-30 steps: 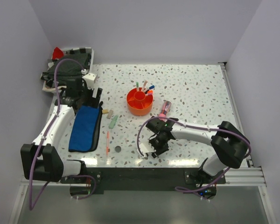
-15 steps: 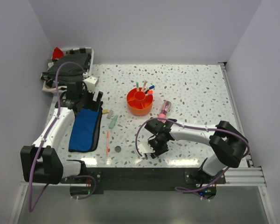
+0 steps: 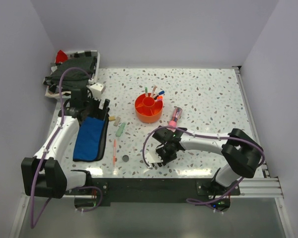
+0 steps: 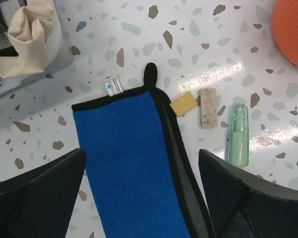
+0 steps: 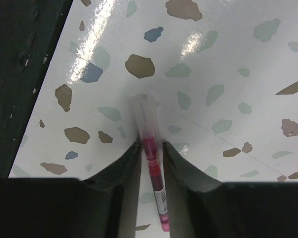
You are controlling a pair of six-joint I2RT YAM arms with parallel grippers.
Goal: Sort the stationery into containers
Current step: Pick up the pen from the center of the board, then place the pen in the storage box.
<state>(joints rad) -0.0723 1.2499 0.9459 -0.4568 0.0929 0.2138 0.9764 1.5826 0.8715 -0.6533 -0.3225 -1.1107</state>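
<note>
Two grippers, one red pen pinched near the front edge

Two dark fingers [image 5: 123, 166] of the right gripper [image 5: 151, 148] press against either side of a thin red pen [image 5: 146, 116], the jaws drawn in until only the pen's width lies between them. The pen lies flat on the speckled table [image 5: 228, 64], its clear cap jutting out past the fingertips. Just to one side runs the black base plate [image 5: 20, 74] at the table's near edge. From the top view this gripper sits low over the front of the table, a little right of centre, and the pen itself is hidden beneath it.

Across the table, the left gripper [image 4: 139, 198] has its jaws spread as wide as they go and holds nothing. It hovers over the blue pouch [image 4: 121, 158], which lies flat with its black edge and a small white label [image 4: 111, 85] at the far end. Just beside the pouch's right edge lie a tan eraser [image 4: 184, 104] and a speckled eraser [image 4: 208, 107], side by side, then a green marker [image 4: 237, 136].

Further out, an orange pen [image 3: 114, 151] and a dark disc [image 3: 125, 158] lie between the pouch and the right gripper. The orange organiser [image 3: 149, 113] stands near the table's centre with several pens [image 3: 154, 92] upright in it, and a pink tube [image 3: 176, 115] lies just to its right. A white tray [image 3: 92, 53] of dark cloth [image 3: 72, 74] occupies the far left corner.
</note>
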